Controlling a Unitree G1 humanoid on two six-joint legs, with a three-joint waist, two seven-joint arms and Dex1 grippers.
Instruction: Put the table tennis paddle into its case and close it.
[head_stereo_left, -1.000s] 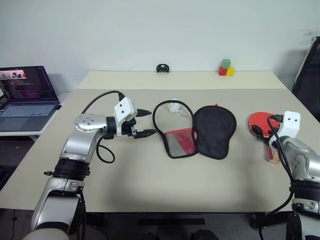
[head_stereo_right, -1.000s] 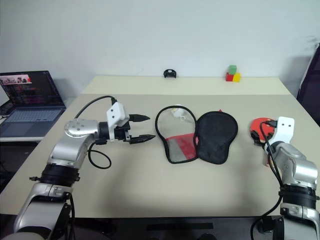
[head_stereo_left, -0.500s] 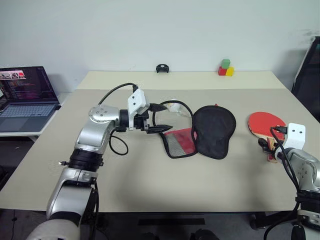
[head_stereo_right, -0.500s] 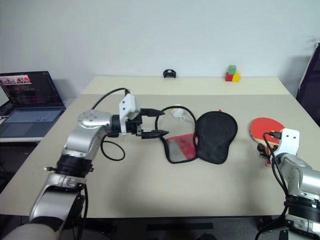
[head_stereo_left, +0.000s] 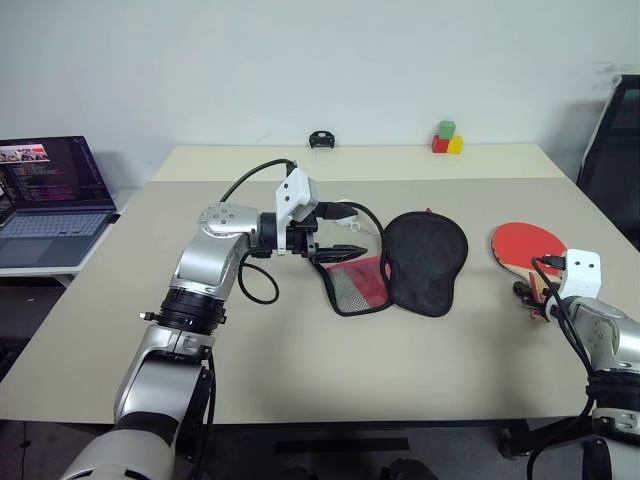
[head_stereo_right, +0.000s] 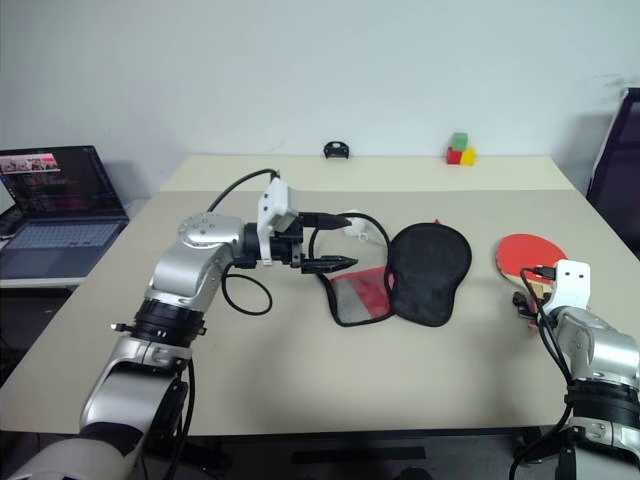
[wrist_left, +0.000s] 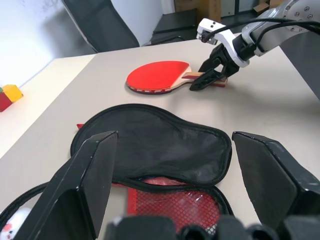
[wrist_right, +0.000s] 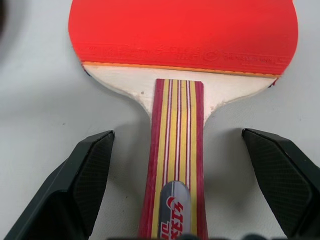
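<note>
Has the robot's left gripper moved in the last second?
Yes. The left gripper has swung toward the open case; its open fingers now reach over the case's near edge, where earlier they stopped short of it.

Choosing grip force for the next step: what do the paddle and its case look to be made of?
Table tennis paddle: smooth matte red rubber face over a pale wooden blade, whose bare wood shows at the neck; handle of striped, apparently lacquered wood. Case: soft black fabric, likely nylon, lying limp and open, with a red mesh-covered panel and zip edging.
</note>
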